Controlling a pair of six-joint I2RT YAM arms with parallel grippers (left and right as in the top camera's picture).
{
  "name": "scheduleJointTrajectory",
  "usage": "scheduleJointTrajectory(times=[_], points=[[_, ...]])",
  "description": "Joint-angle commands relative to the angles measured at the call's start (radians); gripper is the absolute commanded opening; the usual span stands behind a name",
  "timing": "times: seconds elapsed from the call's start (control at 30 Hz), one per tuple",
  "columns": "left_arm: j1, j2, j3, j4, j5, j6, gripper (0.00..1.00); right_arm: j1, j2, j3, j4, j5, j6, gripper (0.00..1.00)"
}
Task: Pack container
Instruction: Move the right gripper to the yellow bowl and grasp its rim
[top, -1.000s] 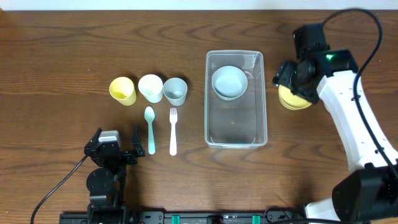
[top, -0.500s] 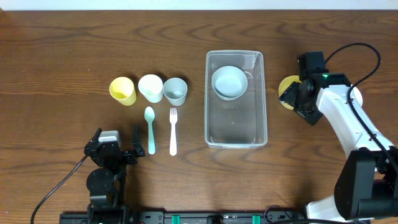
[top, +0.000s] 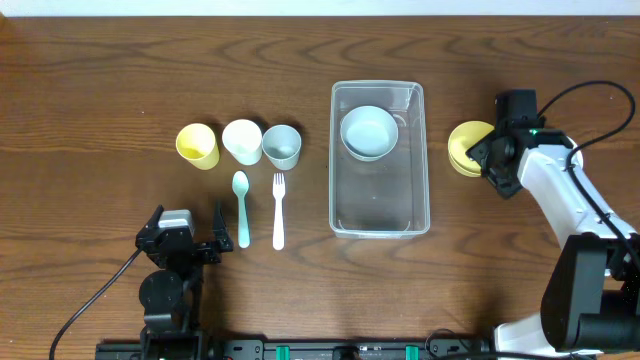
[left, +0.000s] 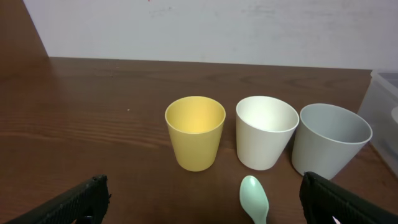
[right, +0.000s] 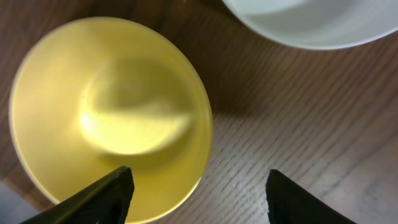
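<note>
**Container (top: 380, 205) in the middle of the surface (top: 100, 80)**

You can see the clear container lying flat on the brown wood, a little right of the middle. A pale blue bowl (top: 369, 132) sits inside it at the far end. The near end of the container shows only its clear floor.

Your right gripper (right: 199, 180) is just beside the container, on its right side. Its two fingers are spread wide apart and hold nothing. One finger is over the yellow bowl (right: 112, 118) and the other is over bare wood. You cannot tell if a finger touches the bowl. The edge of a white bowl (right: 311, 22) shows close to the yellow one.

Your left gripper (left: 205, 199) is held up at the near left, well apart from the container. Its fingers are wide apart too, with nothing between them. In front of it stand a yellow cup (left: 194, 140), a white cup (left: 266, 140) and a grey cup (left: 329, 148) in a row, close together. A green spoon (top: 241, 208) and a white fork (top: 278, 210) lie side by side, just near of the cups.
</note>
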Motion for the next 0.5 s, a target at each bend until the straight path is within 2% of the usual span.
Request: scheduleJointTrajectory(times=[0.0,0.2,0.47], points=[[-0.004,-0.006,-0.017,-0.039,-0.030,-0.004,0.98,-0.003,0.001,-0.052,0.045,0.014,0.024,0.64],[-0.004,-0.006,-0.017,-0.040,-0.030,-0.004,0.98,-0.003,0.001,-0.096,0.109,0.015,0.016,0.52],[-0.004,-0.006,-0.017,-0.039,-0.029,-0.004,0.98,-0.004,0.001,-0.098,0.115,0.016,0.013,0.19]])
